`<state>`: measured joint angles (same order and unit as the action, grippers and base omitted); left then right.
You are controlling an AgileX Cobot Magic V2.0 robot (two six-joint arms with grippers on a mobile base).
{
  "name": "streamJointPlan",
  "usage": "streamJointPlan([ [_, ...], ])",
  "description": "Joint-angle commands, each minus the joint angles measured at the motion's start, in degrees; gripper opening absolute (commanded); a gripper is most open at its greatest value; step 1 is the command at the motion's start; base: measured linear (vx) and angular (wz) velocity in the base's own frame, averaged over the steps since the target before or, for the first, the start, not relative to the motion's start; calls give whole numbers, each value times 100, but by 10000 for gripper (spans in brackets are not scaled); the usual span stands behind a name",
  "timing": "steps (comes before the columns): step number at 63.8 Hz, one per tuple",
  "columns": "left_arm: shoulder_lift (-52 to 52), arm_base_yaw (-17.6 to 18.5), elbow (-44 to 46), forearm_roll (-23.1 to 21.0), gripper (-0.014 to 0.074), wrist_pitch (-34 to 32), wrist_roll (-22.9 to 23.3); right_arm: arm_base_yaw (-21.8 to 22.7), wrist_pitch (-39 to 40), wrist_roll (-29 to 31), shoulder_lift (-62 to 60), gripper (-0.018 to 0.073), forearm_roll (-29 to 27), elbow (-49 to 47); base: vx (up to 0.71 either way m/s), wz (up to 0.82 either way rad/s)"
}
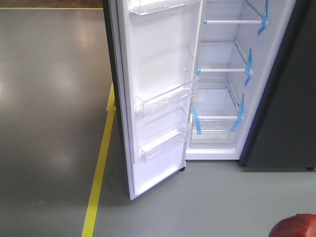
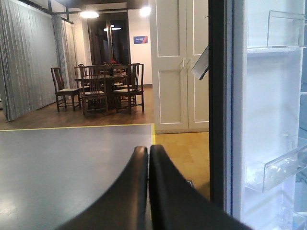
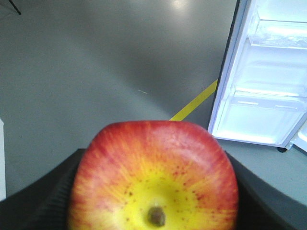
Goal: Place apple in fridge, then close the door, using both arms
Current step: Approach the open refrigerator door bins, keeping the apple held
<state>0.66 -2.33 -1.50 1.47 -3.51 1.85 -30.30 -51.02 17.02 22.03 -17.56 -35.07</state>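
Observation:
The red and yellow apple (image 3: 153,177) fills the lower middle of the right wrist view, held between the black fingers (image 3: 43,201) of my right gripper (image 3: 153,191), which is shut on it. Its red edge shows at the bottom right of the front view (image 1: 295,227). The fridge (image 1: 222,98) stands open, white inside with glass shelves and blue tape. The door (image 1: 158,98) is swung wide, its white liner and clear bins facing me; it also shows in the left wrist view (image 2: 273,120) and the right wrist view (image 3: 268,81). My left gripper (image 2: 148,151) is shut and empty, left of the door's edge.
A yellow floor line (image 1: 101,163) runs along the grey floor left of the door. A dark grey panel (image 1: 286,108) stands right of the fridge. In the left wrist view a dining table with chairs (image 2: 103,86) and white double doors (image 2: 180,62) lie far behind.

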Motion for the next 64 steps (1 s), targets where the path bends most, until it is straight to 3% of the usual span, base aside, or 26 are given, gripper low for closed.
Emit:
streamJointPlan([
  [1, 90, 9, -118, -15, -6, -391, 58, -2, 410, 50, 38, 387, -103, -157, 14, -2],
  [64, 90, 9, -118, -15, -6, -391, 58, -2, 410, 50, 38, 387, -103, -157, 12, 0],
])
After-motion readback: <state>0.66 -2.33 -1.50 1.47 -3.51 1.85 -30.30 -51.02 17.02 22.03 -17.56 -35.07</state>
